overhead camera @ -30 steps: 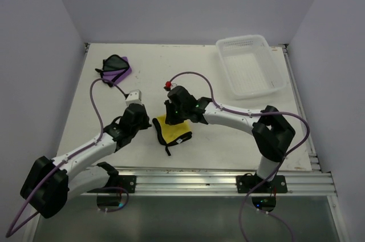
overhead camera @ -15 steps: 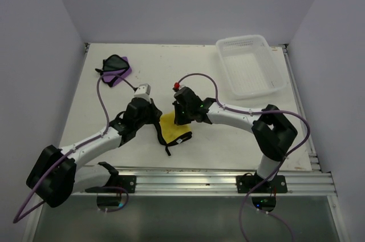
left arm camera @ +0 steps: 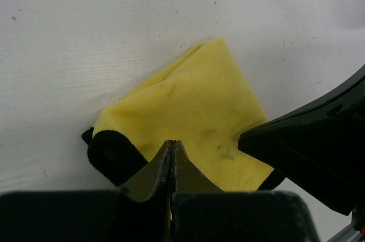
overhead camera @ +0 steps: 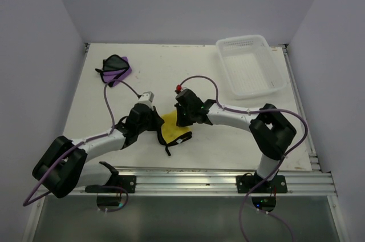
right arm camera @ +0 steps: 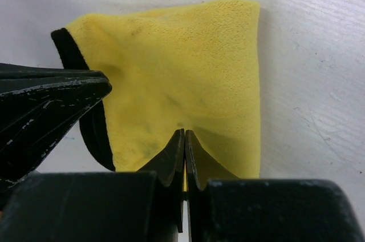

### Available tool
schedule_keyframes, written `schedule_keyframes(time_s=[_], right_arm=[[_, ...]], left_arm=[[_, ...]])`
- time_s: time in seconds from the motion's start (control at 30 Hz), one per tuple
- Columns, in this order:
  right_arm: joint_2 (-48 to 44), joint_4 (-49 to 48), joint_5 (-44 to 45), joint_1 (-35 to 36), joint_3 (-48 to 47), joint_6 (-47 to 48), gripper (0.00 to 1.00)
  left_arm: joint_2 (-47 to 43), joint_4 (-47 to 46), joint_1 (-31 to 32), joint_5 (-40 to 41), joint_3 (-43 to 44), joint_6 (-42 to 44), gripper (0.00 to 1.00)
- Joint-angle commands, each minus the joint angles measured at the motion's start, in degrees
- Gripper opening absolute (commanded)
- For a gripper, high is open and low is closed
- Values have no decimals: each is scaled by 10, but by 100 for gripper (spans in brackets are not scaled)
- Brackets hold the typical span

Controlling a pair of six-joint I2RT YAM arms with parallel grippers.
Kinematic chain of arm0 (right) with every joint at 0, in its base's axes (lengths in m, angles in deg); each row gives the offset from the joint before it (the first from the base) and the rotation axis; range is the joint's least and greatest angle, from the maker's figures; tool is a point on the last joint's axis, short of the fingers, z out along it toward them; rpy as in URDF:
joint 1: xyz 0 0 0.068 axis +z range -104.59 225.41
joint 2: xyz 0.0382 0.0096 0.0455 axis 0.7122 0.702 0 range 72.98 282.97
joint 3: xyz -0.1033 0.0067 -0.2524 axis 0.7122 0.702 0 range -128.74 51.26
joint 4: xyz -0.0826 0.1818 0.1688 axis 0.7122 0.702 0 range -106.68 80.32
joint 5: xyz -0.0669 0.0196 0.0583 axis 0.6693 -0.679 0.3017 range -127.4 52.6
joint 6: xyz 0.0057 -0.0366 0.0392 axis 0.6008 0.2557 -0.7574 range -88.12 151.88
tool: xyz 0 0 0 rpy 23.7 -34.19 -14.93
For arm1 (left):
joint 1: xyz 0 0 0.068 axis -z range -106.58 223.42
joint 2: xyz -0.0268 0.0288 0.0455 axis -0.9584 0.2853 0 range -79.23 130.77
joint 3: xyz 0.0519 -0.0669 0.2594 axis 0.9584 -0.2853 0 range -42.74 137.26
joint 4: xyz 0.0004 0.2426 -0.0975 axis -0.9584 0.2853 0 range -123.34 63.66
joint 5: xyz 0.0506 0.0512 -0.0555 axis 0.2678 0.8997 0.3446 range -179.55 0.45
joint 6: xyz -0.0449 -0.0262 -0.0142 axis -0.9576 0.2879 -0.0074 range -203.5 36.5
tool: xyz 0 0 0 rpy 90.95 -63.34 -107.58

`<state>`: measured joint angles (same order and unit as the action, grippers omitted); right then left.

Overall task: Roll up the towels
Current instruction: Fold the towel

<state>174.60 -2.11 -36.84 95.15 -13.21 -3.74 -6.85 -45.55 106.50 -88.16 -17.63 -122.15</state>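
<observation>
The yellow towel (overhead camera: 174,132) lies folded on the table in front of the arms, black edging and loop at its near side. It lies in the middle of the left wrist view (left arm camera: 194,99) and the right wrist view (right arm camera: 188,59). My left gripper (overhead camera: 156,122) (left arm camera: 172,142) is shut, tips resting on the towel's left part. My right gripper (overhead camera: 180,120) (right arm camera: 185,132) is shut, tips on the towel's far right part, a small dimple in the cloth there. The two grippers face each other across the towel. The purple towel (overhead camera: 117,68) lies crumpled at the far left.
A white perforated basket (overhead camera: 251,71) stands at the back right corner. Purple cables loop above both arms. Grey walls enclose the table on three sides, and a metal rail runs along its near edge.
Both arms have closed in on the yellow towel. The left gripper moved right onto its left side and the right gripper shifted slightly right. The towel has stayed put.
</observation>
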Motion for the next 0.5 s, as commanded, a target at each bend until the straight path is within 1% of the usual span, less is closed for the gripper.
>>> schedule_keyframes(time_s=[0.0,0.17,0.33,0.47], right_arm=[[7,-20,2,-5,6,-11,0],[13,-27,3,-6,13,-19,0],[15,-24,1,-7,14,-20,0],[-5,-15,6,-7,13,-16,0]], left_arm=[[-10,-16,1,7,-22,-10,0],[-31,-8,1,21,-54,-19,0],[-10,-15,1,27,-57,-20,0],[0,-15,1,34,-56,-20,0]])
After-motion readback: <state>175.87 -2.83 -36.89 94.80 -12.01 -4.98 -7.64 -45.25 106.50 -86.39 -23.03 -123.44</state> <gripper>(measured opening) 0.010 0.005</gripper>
